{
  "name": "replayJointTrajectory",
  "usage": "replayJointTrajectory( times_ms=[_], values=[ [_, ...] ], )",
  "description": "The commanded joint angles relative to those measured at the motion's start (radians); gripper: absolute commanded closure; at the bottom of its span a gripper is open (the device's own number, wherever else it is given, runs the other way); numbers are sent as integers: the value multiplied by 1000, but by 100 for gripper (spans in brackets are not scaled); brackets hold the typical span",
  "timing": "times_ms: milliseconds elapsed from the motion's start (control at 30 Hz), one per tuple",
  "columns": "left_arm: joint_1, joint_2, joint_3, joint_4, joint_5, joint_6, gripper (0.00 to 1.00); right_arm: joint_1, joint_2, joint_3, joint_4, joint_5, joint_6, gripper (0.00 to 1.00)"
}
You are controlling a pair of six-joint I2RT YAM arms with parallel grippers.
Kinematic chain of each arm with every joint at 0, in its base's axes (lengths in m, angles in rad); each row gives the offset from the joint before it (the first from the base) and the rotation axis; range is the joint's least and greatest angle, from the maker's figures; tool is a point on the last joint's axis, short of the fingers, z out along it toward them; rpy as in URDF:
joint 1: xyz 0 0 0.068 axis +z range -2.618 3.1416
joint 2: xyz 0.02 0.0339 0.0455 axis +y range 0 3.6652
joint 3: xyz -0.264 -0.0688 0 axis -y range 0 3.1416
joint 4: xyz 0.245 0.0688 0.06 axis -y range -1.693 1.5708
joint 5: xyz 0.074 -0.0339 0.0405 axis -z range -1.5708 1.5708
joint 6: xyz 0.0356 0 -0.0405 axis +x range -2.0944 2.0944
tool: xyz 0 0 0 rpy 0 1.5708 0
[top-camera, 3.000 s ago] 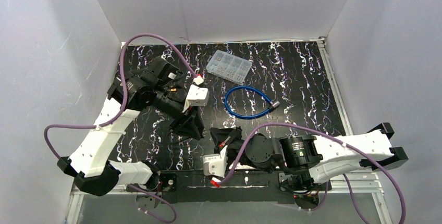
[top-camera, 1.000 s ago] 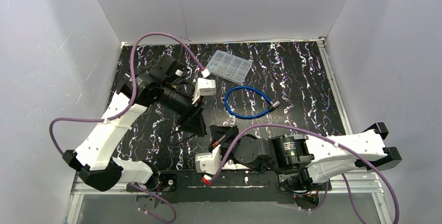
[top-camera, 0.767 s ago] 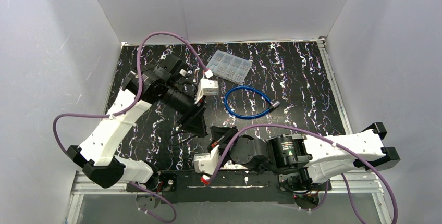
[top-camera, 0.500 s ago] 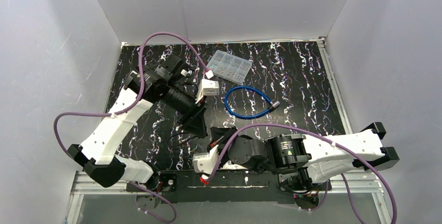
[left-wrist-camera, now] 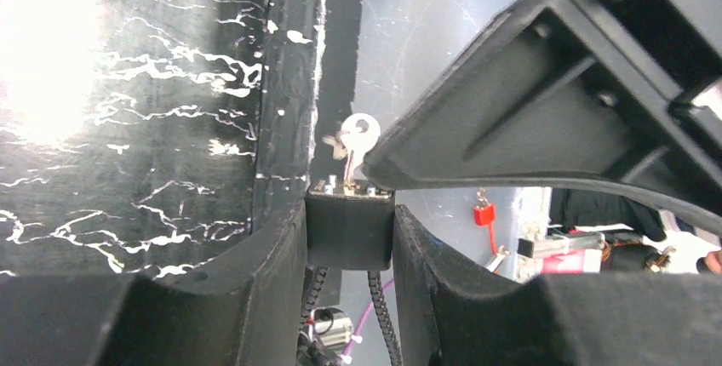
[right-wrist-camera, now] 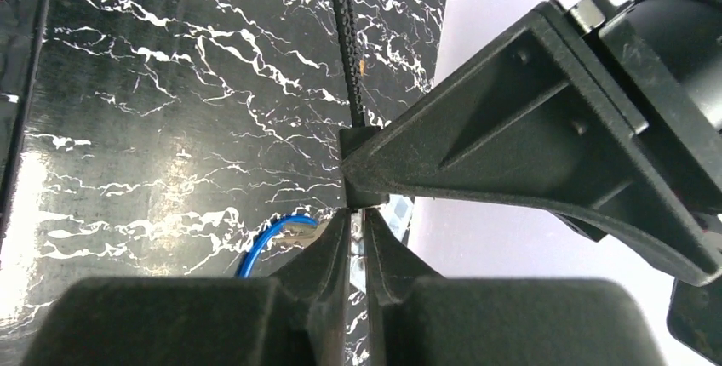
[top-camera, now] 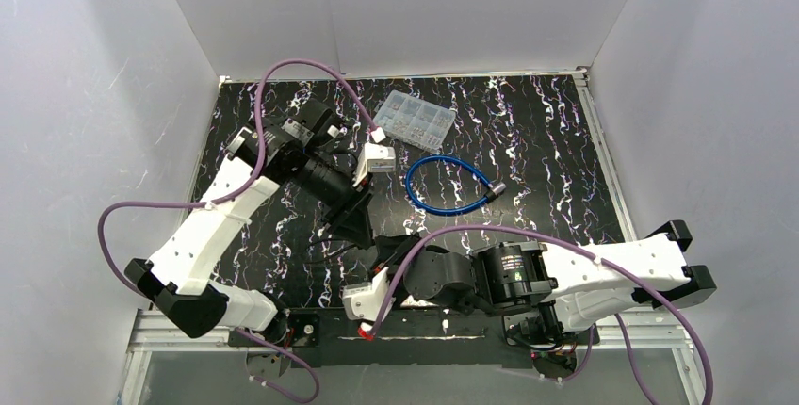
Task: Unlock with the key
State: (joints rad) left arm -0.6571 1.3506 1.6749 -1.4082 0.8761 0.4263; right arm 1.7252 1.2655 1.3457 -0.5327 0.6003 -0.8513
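In the left wrist view my left gripper (left-wrist-camera: 349, 213) is shut on a small black lock (left-wrist-camera: 349, 231). A black braided cable (left-wrist-camera: 380, 315) hangs below it. A silver key (left-wrist-camera: 358, 138) stands in the lock's top with its bow bare. One finger (left-wrist-camera: 528, 111) of the right gripper lies just right of it. In the right wrist view my right gripper (right-wrist-camera: 358, 225) shows a narrow slit between its pads, with a sliver of the key inside; the jaws look slightly parted. Overhead, the left gripper (top-camera: 356, 221) and the right gripper (top-camera: 389, 248) meet at mid-table.
A blue cable loop with a metal end (top-camera: 448, 184) lies right of the grippers and also shows in the right wrist view as a blue loop (right-wrist-camera: 264, 243). A clear compartment box (top-camera: 413, 119) sits at the back. White walls enclose the black marbled table (top-camera: 546, 141).
The right arm has slid left along the near edge, wrist and camera with it. The left arm's elbow has swung slightly towards the back. Both grippers stay together at the lock.
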Motion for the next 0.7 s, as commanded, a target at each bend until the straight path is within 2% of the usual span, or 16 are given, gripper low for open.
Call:
replayJointTrajectory(
  times_ms=[0, 233, 300, 467, 667],
  values=[
    [34, 16, -6, 155, -33, 24, 100, 47, 17, 54, 100, -172, 10, 81],
    [46, 16, -18, 129, -59, 48, 100, 47, 2, 55, 97, -135, -3, 72],
    [50, 22, -10, 102, -41, 65, 100, 47, -2, 55, 91, -112, -11, 60],
    [51, 37, 24, 7, 8, 130, 100, 18, -54, 67, 118, -49, -31, 48],
    [51, 56, 83, -109, 82, 188, 100, -58, -119, 114, 86, -58, 52, 44]
  ],
)
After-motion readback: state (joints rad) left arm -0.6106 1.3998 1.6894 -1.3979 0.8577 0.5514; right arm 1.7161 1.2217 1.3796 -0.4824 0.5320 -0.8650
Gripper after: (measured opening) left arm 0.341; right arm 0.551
